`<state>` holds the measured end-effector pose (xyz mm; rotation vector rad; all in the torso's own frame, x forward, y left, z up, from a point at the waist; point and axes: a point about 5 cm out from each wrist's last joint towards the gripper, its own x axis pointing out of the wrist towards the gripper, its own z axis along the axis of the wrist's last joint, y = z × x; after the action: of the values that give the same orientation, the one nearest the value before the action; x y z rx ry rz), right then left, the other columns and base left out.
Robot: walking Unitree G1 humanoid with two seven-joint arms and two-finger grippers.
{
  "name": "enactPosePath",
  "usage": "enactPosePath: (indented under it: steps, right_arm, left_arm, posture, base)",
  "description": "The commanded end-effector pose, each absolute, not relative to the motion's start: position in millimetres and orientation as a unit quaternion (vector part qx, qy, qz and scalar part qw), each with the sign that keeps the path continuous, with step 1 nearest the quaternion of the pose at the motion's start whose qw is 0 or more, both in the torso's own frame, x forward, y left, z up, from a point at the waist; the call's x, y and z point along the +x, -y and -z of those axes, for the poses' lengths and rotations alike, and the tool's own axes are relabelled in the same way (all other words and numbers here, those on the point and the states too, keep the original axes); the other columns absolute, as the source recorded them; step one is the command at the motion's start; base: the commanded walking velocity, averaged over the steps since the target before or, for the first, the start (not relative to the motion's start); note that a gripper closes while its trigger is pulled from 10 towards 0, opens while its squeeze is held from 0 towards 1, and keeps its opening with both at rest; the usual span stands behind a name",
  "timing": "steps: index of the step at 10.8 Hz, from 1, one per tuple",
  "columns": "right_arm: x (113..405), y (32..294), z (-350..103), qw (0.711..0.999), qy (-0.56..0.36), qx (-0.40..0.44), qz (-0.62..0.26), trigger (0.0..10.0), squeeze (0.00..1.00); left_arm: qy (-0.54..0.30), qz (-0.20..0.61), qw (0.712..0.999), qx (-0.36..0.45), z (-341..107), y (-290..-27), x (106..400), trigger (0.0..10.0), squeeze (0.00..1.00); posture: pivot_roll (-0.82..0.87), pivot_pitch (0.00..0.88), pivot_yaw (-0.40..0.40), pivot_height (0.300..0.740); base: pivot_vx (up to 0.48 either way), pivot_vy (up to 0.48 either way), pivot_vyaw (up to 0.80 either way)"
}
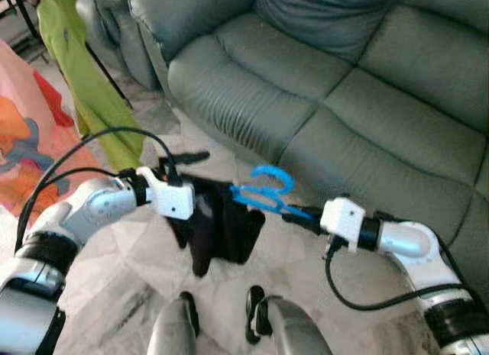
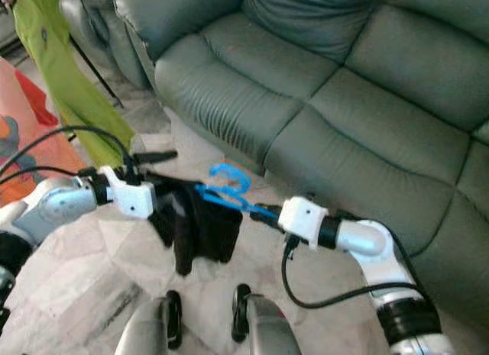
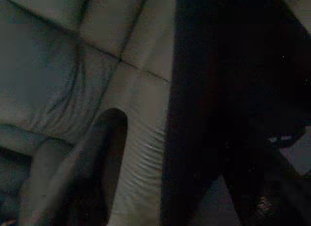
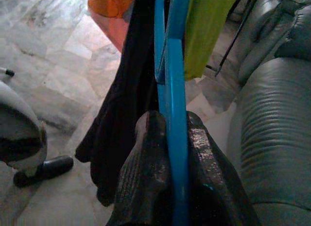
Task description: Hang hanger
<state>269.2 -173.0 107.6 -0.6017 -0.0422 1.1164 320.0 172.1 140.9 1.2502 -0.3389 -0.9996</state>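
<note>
- Right wrist view, nearest to us: our right gripper [image 4: 177, 138] has its two fingers pinched on the blue hanger [image 4: 171, 65], one to each side of the bar, with the black garment [image 4: 124, 114] draped from it.
- From the head, we carry the hanger [image 1: 263, 191] low between our arms, over the floor [image 1: 122, 279] and just above our feet [image 1: 221, 313]. The right gripper [image 1: 294, 214] grips one end; the left gripper [image 1: 187, 160] is at the garment's [image 1: 218, 225] far side, one finger sticking out above the cloth.
- We cannot tell whether the left fingers are spread or pinching; the left wrist view is too dark, with only one finger apart from a dark mass and the sofa's [image 3: 58, 65] cushions behind it.
- Progress, as we judge it: the hanger is picked up and loaded, but its hook rests on nothing, so the hanging itself is not yet done.
- Farther off, a green cloth [image 1: 84, 72] and an orange one [image 1: 30, 133] hang on a thin dark stand [image 1: 103, 65] to our left, likely the place to aim for. The sofa [image 1: 321, 80] lies ahead.
- The right wrist view alone shows the grip on the bar; the head views alone show both arms and where the stand is.
</note>
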Motion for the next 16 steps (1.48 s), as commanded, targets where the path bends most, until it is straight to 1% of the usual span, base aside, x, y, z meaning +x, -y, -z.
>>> enactPosePath:
  steps: [1, 3, 6, 7, 11, 16]
  right_arm:
    - [269, 168, -114, 0.794, 0.05, -0.29, -0.532, 10.0, 0.0]
    - [269, 168, -113, 0.789, 0.05, -0.299, -0.535, 10.0, 0.0]
    - [272, 168, -110, 0.777, 0.052, -0.333, -0.531, 10.0, 0.0]
    - [275, 168, -111, 0.779, 0.059, -0.344, -0.52, 10.0, 0.0]
    - [283, 162, -116, 0.784, 0.091, -0.364, -0.494, 10.0, 0.0]
    - [287, 157, -118, 0.779, 0.104, -0.37, -0.496, 10.0, 0.0]
  left_arm:
    - [0.124, 0.469, 0.666, 0.567, -135, -174, 319, 0.0, 0.0]
    - [0.074, 0.502, 0.638, 0.579, -131, -176, 319, 0.0, 0.0]
    - [0.011, 0.533, 0.612, 0.584, -129, -180, 321, 0.0, 0.0]
    - [-0.016, 0.545, 0.605, 0.581, -126, -182, 320, 0.0, 0.0]
    - [-0.069, 0.541, 0.601, 0.584, -125, -184, 324, 0.0, 0.0]
    - [-0.08, 0.555, 0.599, 0.571, -126, -176, 324, 0.0, 0.0]
  posture:
    - [-0.06, 0.223, -0.034, 0.74]
    - [-0.06, 0.223, -0.035, 0.74]
    - [-0.06, 0.223, -0.036, 0.74]
    - [-0.06, 0.222, -0.036, 0.74]
    - [-0.06, 0.222, -0.037, 0.74]
    - [-0.06, 0.217, -0.041, 0.74]
  base:
    - [0.0, 0.0, 0.0]
    - [0.0, 0.0, 0.0]
    - [0.0, 0.0, 0.0]
    - [0.0, 0.0, 0.0]
    - [0.0, 0.0, 0.0]
    - [0.0, 0.0, 0.0]
